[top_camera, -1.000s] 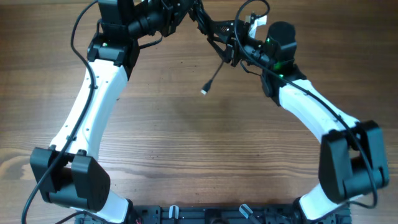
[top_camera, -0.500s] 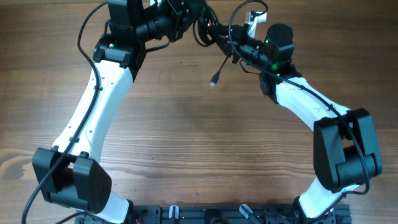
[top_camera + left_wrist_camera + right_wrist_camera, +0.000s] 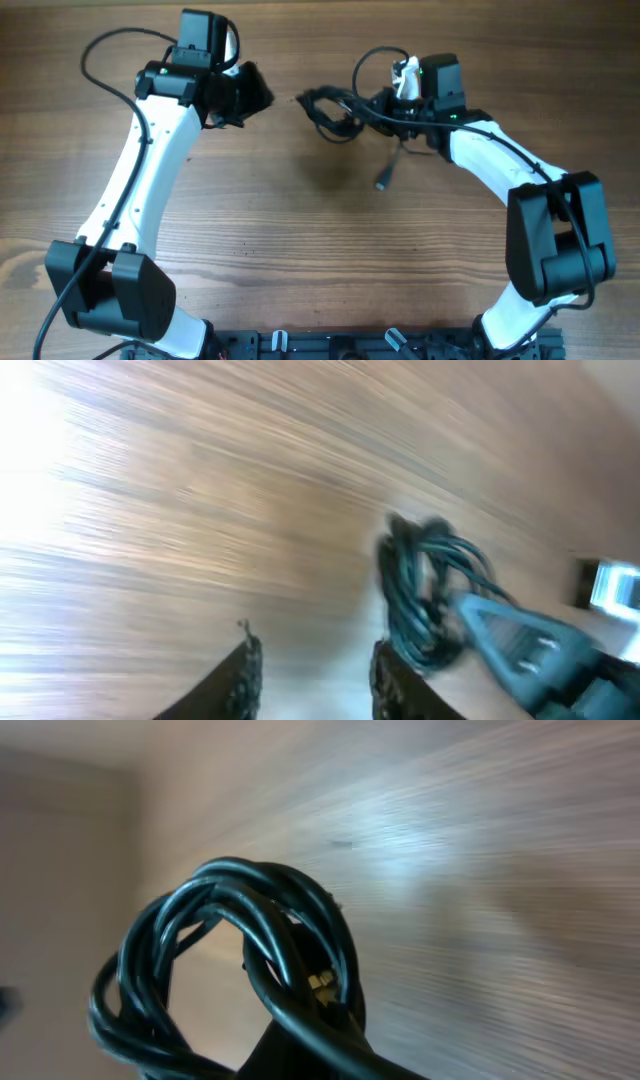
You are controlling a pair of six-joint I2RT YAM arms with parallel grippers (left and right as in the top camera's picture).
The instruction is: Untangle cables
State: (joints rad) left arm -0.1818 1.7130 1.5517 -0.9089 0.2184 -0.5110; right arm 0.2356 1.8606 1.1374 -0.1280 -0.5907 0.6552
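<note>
Brown wooden worktop (image 3: 300, 250) from above: my left jaws stand apart and empty, near the cables (image 3: 328, 108) but not touching them. My right jaws are clamped on that bundle, one plug (image 3: 383, 183) hanging free. Left wrist view: my two fingers (image 3: 245, 672) gape with nothing between them, and the cables (image 3: 415, 600) beyond are blurred. Right wrist view: looped cables (image 3: 240, 950) fill the foreground, hiding my right jaws' tips.
</note>
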